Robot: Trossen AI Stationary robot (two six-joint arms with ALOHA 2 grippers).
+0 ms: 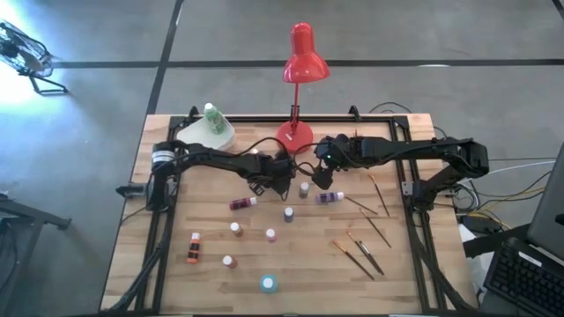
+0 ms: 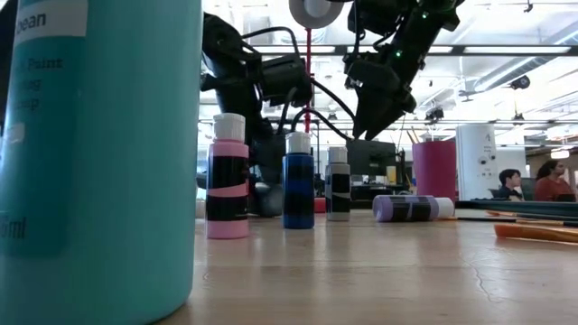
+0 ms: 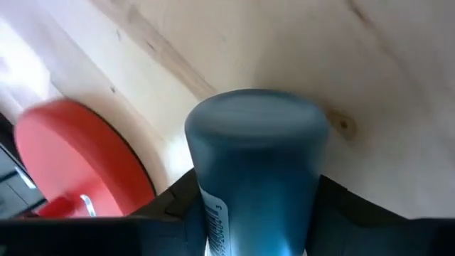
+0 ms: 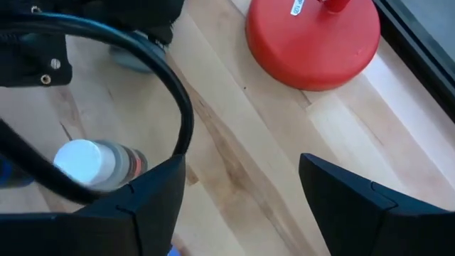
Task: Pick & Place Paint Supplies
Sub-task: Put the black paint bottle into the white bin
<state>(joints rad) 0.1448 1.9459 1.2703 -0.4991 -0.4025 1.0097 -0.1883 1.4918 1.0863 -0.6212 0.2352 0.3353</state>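
Small paint bottles stand or lie scattered on the wooden table (image 1: 176, 291); a purple one (image 1: 330, 197) and another purple one (image 1: 242, 203) lie on their sides. Thin brushes (image 1: 361, 254) lie toward the right. My left gripper (image 1: 280, 179) is just in front of the red lamp's base and is closing on a dark blue bottle (image 3: 252, 156). My right gripper (image 1: 319, 176) (image 4: 242, 178) hangs open above the table (image 2: 370, 122) beside the lamp base (image 4: 313, 39), with a white-capped bottle (image 4: 89, 162) off to one side of it. My left gripper has the dark blue bottle between its two fingers, which lie on opposite sides of the body (image 3: 206, 206). The bottle runs along the fingers, and its flat end (image 3: 256, 117) faces the wrist camera. Whether it is clear of the table, I cannot tell.
The red desk lamp (image 1: 304, 62) stands at the far middle, its base (image 1: 295, 135) close to both grippers. A white holder with a green bottle (image 1: 211, 123) sits far left. A teal bottle (image 2: 99, 153) stands near the front edge. The left arm's cable (image 4: 163, 78) crosses the right wrist view.
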